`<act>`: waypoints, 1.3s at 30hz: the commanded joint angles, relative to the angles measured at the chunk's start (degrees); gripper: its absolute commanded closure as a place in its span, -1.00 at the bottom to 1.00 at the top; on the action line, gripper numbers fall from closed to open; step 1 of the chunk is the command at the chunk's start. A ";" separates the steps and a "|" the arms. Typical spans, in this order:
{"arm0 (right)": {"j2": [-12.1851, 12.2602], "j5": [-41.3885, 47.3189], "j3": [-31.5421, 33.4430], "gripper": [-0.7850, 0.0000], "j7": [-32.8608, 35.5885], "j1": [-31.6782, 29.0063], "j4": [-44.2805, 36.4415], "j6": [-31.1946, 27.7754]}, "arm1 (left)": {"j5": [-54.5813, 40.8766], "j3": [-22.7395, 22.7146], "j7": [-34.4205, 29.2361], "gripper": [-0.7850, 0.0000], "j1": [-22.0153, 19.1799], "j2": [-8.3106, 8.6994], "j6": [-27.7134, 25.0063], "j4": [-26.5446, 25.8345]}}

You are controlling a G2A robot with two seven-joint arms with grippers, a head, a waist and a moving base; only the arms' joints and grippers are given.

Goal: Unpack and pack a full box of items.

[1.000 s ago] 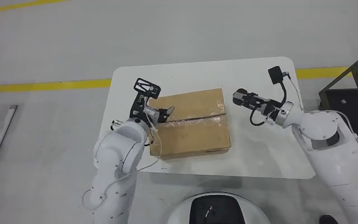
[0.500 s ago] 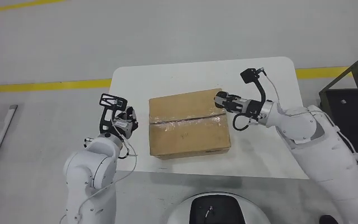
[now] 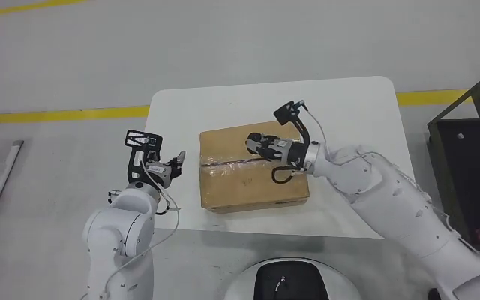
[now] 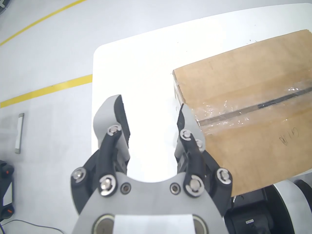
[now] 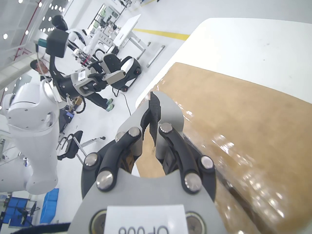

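While one taped box (image 3: pixel 240 184) is sitting on the table (image 3: pixel 345 105), the left gripper (image 4: pixel 151 113) is gaping empty beside its end and the right gripper (image 5: pixel 153 105) is hanging pinched together over its top.

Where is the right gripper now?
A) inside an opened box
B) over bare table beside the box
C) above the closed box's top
C: the top view shows the right gripper, shut, above the taped top of the closed cardboard box.
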 commanded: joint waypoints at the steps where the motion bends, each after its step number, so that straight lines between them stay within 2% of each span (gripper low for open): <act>1: -1.62 1.45 -4.33 1.00 -1.01 3.15 3.01 -0.83 | 0.00 0.00 0.00 -1.00 0.00 0.00 0.00 0.00; 10: -8.34 1.91 -16.28 1.00 -3.73 12.17 14.70 -3.33 | 0.00 0.00 0.00 -1.00 0.00 0.00 0.00 0.00; 16: -11.96 2.80 -19.80 1.00 -4.69 15.24 22.02 -3.73 | 0.00 0.00 0.00 -1.00 0.00 0.00 0.00 0.00; 21: -13.91 2.42 -20.81 1.00 -4.97 16.56 26.37 -4.25 | 0.00 0.00 0.00 -1.00 0.00 0.00 0.00 0.00; 29: -14.55 1.20 -19.11 1.00 -4.55 16.20 29.18 -4.81 | 0.21 0.27 3.12 -1.00 0.98 0.20 0.55 0.52; 39: -11.96 -2.57 -13.25 1.00 -1.82 11.89 24.59 -3.98 | -0.19 0.59 4.61 -1.00 0.17 0.41 4.75 0.85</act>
